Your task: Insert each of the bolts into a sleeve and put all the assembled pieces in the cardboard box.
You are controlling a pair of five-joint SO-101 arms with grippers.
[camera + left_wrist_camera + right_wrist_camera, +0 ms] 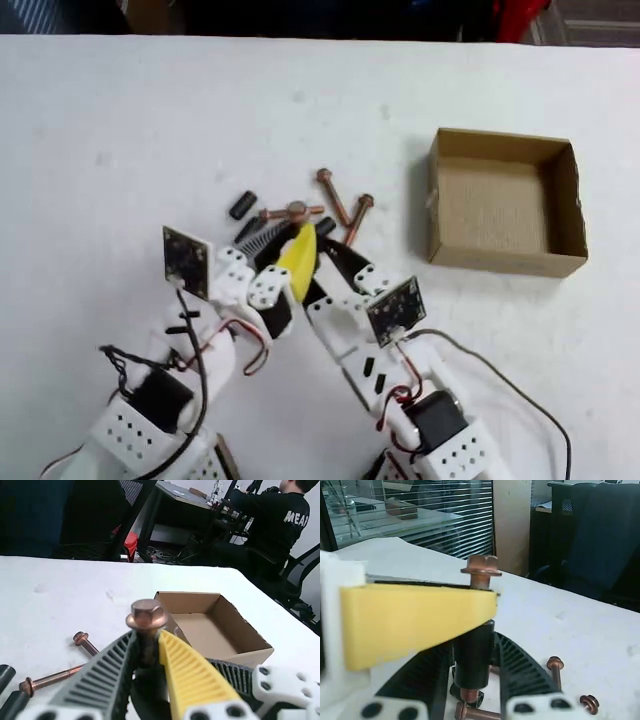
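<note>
White table (100, 120) bears a box (505, 262). Left gripper (145, 639) clamps a bolt (146, 615) upright; right gripper (474, 647) grips the sleeve (471, 672) around it.

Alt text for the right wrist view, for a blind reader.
A copper hex bolt stands in a black cylindrical sleeve gripped by the right hand; the left hand's yellow finger presses the bolt's shank. Other copper bolts lie on the white table.

I count five bolts (333, 196), four of them lying loose. I make out four sleeves (243, 205), one of them round the upright bolt (146, 617). There is one box (505, 260).
</note>
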